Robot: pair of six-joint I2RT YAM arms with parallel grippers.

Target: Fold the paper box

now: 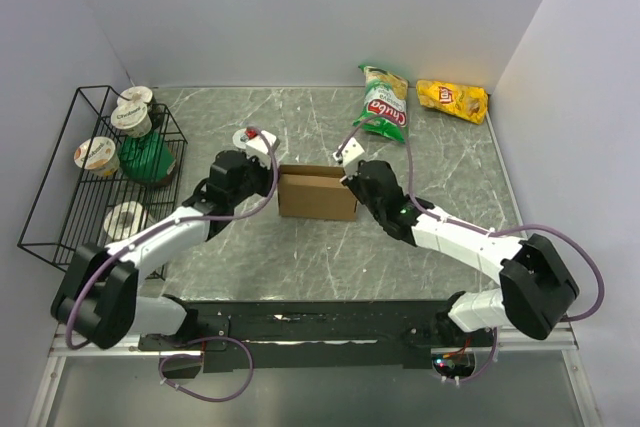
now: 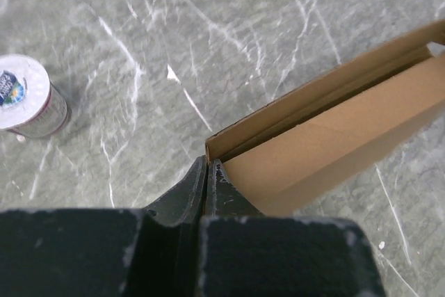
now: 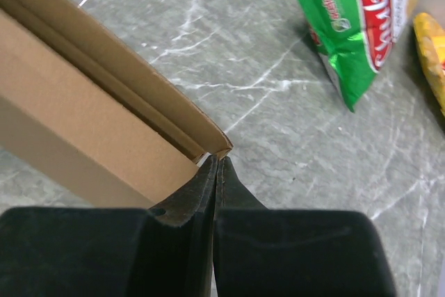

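Grey marbled surface (image 1: 300, 247) carries the paper box (image 1: 318, 194), partly formed and standing squarely between the 2 claws. On one side the left claw (image 2: 207, 170) has its fingers pressed together, pinching the thin cardboard at the box's end corner; the box stretches away just ahead of it. Opposite, the right claw (image 3: 217, 163) is likewise closed on the cardboard at the other end. Likely both grip the thin cardboard at the ends so the walls stand upright for folding.
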